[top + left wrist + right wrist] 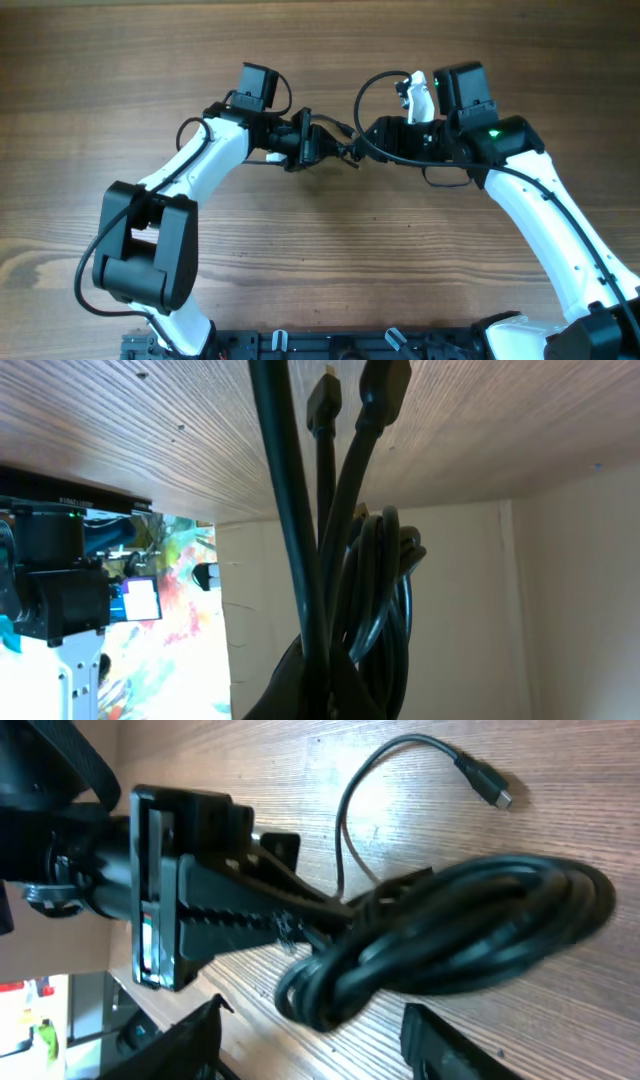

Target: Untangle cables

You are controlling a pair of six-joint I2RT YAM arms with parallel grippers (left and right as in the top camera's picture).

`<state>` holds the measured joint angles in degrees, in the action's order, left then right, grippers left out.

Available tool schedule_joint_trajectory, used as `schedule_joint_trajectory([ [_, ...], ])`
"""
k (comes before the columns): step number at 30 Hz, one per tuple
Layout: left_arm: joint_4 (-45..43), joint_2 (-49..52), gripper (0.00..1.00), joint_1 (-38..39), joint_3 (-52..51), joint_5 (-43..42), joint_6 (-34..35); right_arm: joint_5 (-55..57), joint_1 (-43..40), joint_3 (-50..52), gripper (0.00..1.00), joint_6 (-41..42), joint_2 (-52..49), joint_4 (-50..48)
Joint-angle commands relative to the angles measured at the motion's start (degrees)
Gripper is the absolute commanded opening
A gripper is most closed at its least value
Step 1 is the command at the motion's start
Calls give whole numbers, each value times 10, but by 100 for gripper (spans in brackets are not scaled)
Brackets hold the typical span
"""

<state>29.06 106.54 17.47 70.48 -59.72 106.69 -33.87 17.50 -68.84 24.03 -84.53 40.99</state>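
Cables bunched in left tool, mostly hidden in overhead cam.

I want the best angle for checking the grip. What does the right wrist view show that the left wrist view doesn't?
Right wrist only: the left gripper from outside, clamped on the cables. Left wrist only: two plug ends side by side, and the room beyond the table. Both: the coiled cables and the table.

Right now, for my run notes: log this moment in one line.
left gripper: shut on cable bundle | right gripper: open, close to bundle | one plug end trailing free
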Motion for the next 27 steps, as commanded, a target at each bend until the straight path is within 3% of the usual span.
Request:
schedule_joint_trajectory([
  [1, -2, -14, 4, 10, 9, -5, 0, 23, 10, -12, 55, 17, 8, -4],
  [3, -7, -14, 4, 11, 9, 0, -38, 25, 11, -12, 55, 16, 7, -4],
  [5, -35, -14, 4, 8, 9, 11, -133, 36, 8, -12, 57, 16, 8, 5],
  [9, -155, -14, 4, -13, 9, -23, -397, 3, -32, -13, 61, -12, 16, 35],
  [14, -181, -14, 4, -49, 9, -21, -593, -23, -93, -13, 64, -33, 39, 64],
  [18, -182, -14, 4, -49, 9, -22, -736, -23, -97, -13, 64, -30, 39, 58],
  [22, -226, -14, 4, -37, 9, -27, -767, -16, -96, -13, 64, -28, 38, 54],
  [27, -392, -14, 4, -10, 9, -109, -762, 5, -96, -12, 64, -14, 23, 53],
])
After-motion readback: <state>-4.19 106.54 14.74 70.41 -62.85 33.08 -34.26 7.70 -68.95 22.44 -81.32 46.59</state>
